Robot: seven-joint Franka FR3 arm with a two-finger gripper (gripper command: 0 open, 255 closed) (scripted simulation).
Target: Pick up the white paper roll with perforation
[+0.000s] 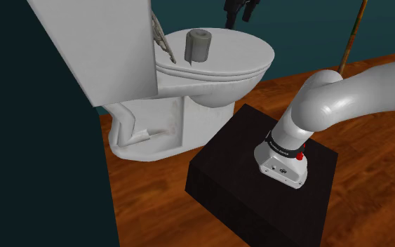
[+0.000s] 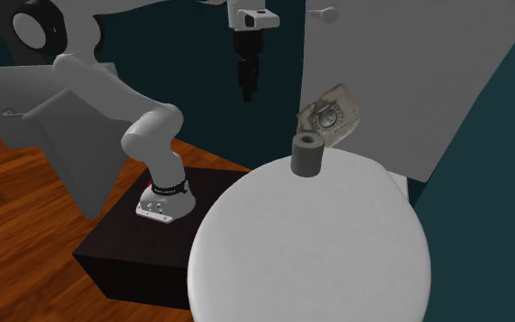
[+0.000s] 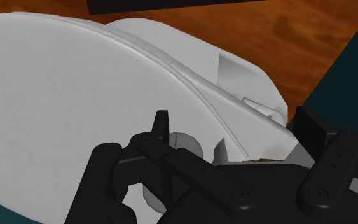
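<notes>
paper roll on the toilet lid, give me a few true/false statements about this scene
1. The grey cylindrical paper roll stands upright on the closed white toilet lid. True.
2. The black gripper clasps the roll. False: it hangs in the air, apart from the roll.
3. The floor is white tile. False: it is brown wood.
4. The white arm stands on a black box. True.
</notes>
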